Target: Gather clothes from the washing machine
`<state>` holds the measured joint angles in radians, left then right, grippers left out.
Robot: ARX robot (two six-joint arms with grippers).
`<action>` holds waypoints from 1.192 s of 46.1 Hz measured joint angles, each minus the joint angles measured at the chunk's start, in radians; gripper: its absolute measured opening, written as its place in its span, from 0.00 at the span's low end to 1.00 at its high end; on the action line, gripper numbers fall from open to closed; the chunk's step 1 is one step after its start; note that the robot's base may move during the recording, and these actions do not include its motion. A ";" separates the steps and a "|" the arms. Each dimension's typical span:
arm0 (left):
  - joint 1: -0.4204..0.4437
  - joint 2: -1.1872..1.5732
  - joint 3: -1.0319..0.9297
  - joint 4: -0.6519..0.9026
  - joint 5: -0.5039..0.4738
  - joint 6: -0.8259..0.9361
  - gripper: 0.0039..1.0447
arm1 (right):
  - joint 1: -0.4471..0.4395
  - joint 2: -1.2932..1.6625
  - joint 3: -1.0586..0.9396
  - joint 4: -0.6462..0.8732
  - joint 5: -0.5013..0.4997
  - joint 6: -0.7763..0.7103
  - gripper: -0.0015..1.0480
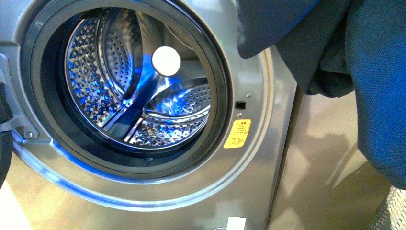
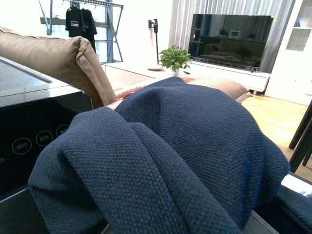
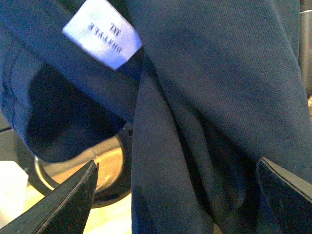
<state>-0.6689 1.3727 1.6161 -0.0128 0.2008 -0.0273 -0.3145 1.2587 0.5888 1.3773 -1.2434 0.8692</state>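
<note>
The clothes (image 1: 368,81), a dark navy-blue garment, hang at the top right of the front view, outside the washing machine (image 1: 258,143). The drum (image 1: 139,91) behind the round porthole holds no fabric. In the left wrist view the clothes (image 2: 165,156) cover my left gripper, which is shut on them and hidden under the folds. In the right wrist view the clothes (image 3: 204,112) with their white tag (image 3: 102,31) hang between the spread fingers of my right gripper (image 3: 178,183), which is open.
A yellow warning sticker (image 1: 238,133) is on the machine's front. A beige-brown sofa (image 2: 53,58), a potted plant (image 2: 174,57) and a television (image 2: 231,34) stand behind the machine's dark control panel (image 2: 34,131). A wooden floor (image 2: 280,117) lies beyond.
</note>
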 joint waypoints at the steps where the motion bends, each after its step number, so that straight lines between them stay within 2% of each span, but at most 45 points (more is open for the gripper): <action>1: 0.000 0.000 0.000 0.000 0.000 0.000 0.14 | 0.008 0.027 0.050 -0.029 0.011 0.016 0.93; 3: 0.000 0.000 0.000 0.000 0.000 0.000 0.14 | 0.024 0.064 0.151 -0.088 0.051 0.019 0.93; 6: 0.000 0.000 0.000 0.000 0.000 0.000 0.14 | 0.047 0.105 0.305 -0.243 0.162 -0.017 0.93; 7: 0.000 0.000 0.000 0.000 0.000 0.000 0.14 | 0.060 0.109 0.360 -0.346 0.211 -0.044 0.93; 10: 0.000 0.000 0.000 0.000 -0.001 0.000 0.14 | 0.101 0.054 0.391 -0.545 0.283 -0.154 0.93; 13: 0.000 0.000 0.000 0.000 0.000 0.000 0.14 | 0.124 0.015 0.375 -0.584 0.285 -0.201 0.93; 22: 0.000 0.000 0.000 0.000 0.000 0.000 0.14 | 0.177 -0.063 0.293 -0.494 0.253 -0.203 0.93; 29: 0.000 0.000 0.000 0.000 0.000 0.000 0.14 | 0.205 -0.093 0.237 -0.360 0.174 -0.126 0.93; 34: 0.000 0.000 0.000 0.000 0.000 0.000 0.14 | 0.241 -0.119 0.188 -0.204 0.122 -0.012 0.93; 39: 0.000 0.000 0.000 0.000 0.000 0.000 0.14 | 0.267 -0.135 0.159 -0.098 0.113 0.068 0.93; 47: 0.000 0.000 0.000 0.000 0.001 0.000 0.14 | 0.303 -0.155 0.139 -0.012 0.119 0.178 0.93; 55: 0.000 0.000 0.000 0.000 0.001 0.000 0.14 | 0.320 -0.160 0.138 -0.018 0.145 0.222 0.93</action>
<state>-0.6689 1.3727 1.6161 -0.0128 0.2016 -0.0277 0.0059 1.0985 0.7273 1.3594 -1.0981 1.0912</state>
